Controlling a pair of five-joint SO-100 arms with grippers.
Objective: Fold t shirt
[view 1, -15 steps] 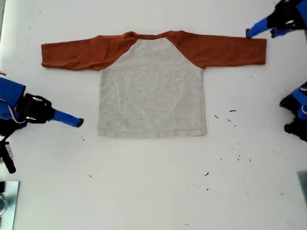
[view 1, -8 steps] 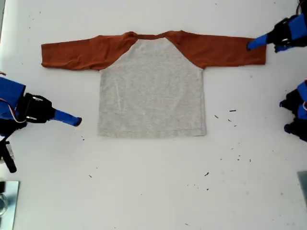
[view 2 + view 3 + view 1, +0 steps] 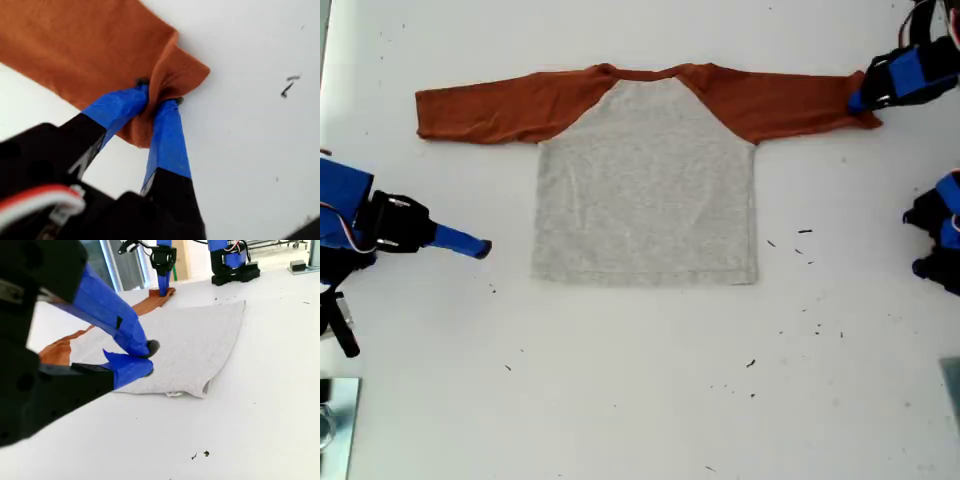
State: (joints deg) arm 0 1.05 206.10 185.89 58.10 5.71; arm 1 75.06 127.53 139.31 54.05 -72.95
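The t shirt (image 3: 645, 180) lies flat on the white table (image 3: 640, 400), plain grey side up, with its rust-orange sleeves spread out towards both sides of the exterior view. At the exterior view's upper right, my first gripper (image 3: 860, 100) is shut on the end of one sleeve. Close up, the cuff (image 3: 180, 70) is bunched between its blue fingertips (image 3: 170, 125). My second gripper (image 3: 483, 248) hovers at the exterior view's left, a short way off the shirt's hem corner. It is shut, with nothing in it (image 3: 147, 357). The dark print is not visible.
A blue and black arm base (image 3: 940, 240) stands at the exterior view's right edge. Small dark specks (image 3: 805, 232) are scattered over the table below and to the right of the shirt in the exterior view. A metal object (image 3: 335, 420) sits in that view's bottom left corner.
My first gripper came down onto the sleeve end and shut on it, bunching the cuff. The whole shirt slid slightly towards the exterior view's right. The second gripper barely moved.
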